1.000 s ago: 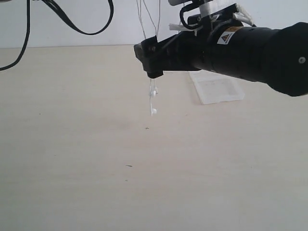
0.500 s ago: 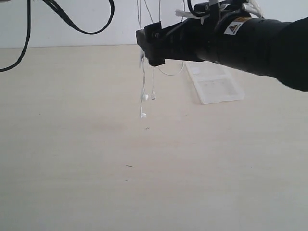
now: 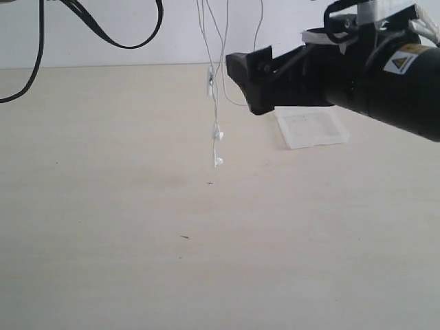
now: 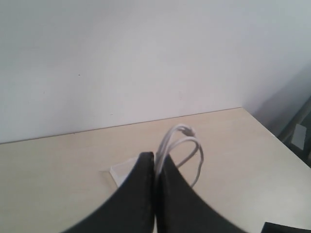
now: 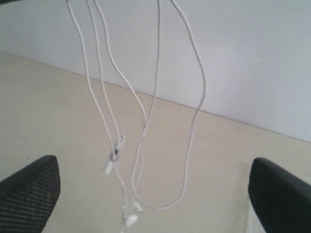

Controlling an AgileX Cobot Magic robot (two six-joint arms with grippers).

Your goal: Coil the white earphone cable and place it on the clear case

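Against the frame a second before, the right claw (image 3: 249, 81) had shifted toward the right of the exterior view. It had then sat in front of the hanging earphone cable (image 3: 208, 82), and now still covered part of it, on the right-hand side. The earbuds (image 3: 218, 161) hung at about the same height as before, above the table (image 3: 137, 261) and not touching it. The clear case (image 3: 313, 127) had not moved; it lay flat on the table, partly behind the right arm. Counted: one cable, two earbuds at its lower end, one case, two claws. In the exterior view the strands ran off the top of the frame and the left claw was out of sight. The left wrist view supplied that: the left claw (image 4: 155, 167) was clenched tight on the cable, two small white loops sticking out past its tips, with a corner of the case (image 4: 121, 171) on the table below and the wall (image 4: 146, 58) behind. The right wrist view showed the right claw (image 5: 155, 194) released, its fingers (image 5: 29, 189) spread wide to either side and grasping nothing. About five strands dangled between them there, one curving into a loop at the bottom, touching neither finger.
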